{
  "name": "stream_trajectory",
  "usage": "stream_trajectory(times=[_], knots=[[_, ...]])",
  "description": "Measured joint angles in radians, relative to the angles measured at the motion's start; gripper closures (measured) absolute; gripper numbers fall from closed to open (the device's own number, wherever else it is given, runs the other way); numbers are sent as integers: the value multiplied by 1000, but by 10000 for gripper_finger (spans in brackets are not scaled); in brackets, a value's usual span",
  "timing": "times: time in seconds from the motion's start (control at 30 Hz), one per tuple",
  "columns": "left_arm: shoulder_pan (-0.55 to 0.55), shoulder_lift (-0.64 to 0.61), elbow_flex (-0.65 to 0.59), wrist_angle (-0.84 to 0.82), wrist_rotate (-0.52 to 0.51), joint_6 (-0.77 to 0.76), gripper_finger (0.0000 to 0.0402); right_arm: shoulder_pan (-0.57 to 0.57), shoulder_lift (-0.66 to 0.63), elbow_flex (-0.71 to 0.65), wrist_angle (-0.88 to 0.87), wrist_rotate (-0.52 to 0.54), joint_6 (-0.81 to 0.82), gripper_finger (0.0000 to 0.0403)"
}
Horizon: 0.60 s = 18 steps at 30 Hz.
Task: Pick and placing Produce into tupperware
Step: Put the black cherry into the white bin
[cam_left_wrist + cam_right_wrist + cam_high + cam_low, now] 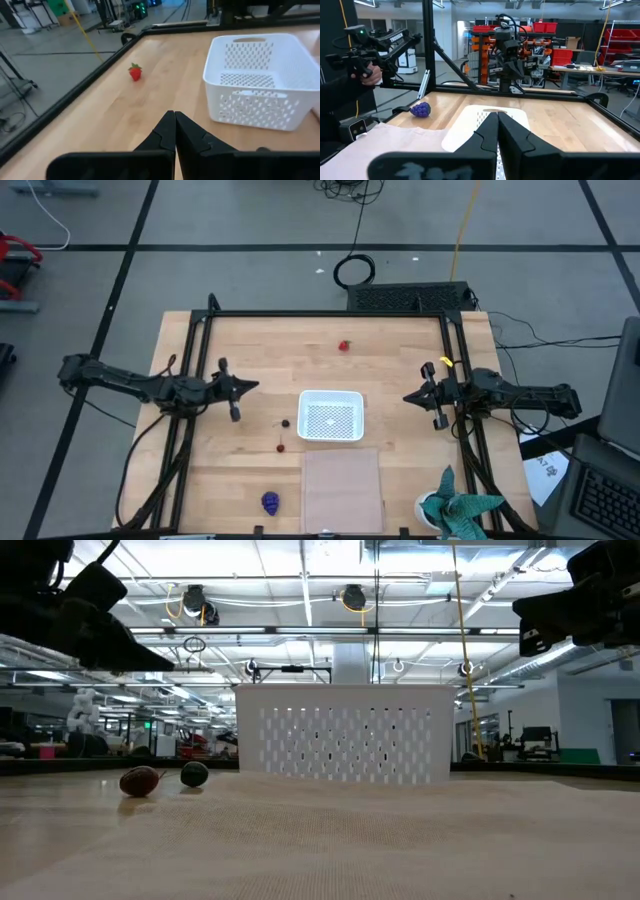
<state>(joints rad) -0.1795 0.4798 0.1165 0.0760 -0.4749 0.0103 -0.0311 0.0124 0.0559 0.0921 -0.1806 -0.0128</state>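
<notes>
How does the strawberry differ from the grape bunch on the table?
The strawberry is red with a green top; the grape bunch is purple and knobbly. The strawberry lies beyond the white tub, near the far edge; the grape bunch lies at the near edge, beside the tan panel. Both are outside the tub, untouched.

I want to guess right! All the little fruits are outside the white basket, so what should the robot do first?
Probably open the shut left gripper and lower it toward the dark berry, since that lies nearest it and the basket holds nothing.

wooden table (pixel 250 455), tan panel (pixel 342 490), teal-leaved plant in a white pot (pixel 460 510)
</notes>
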Motion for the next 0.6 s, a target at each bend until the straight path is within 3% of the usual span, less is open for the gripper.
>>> stream_trajectory(times=[0.3, 0.6], knots=[[0, 90, 82, -5, 54, -49, 377, 0, 0, 0, 0, 0, 0, 403], [0, 178, 242, -6, 56, 33, 396, 0, 0, 0, 0, 0, -16, 403]])
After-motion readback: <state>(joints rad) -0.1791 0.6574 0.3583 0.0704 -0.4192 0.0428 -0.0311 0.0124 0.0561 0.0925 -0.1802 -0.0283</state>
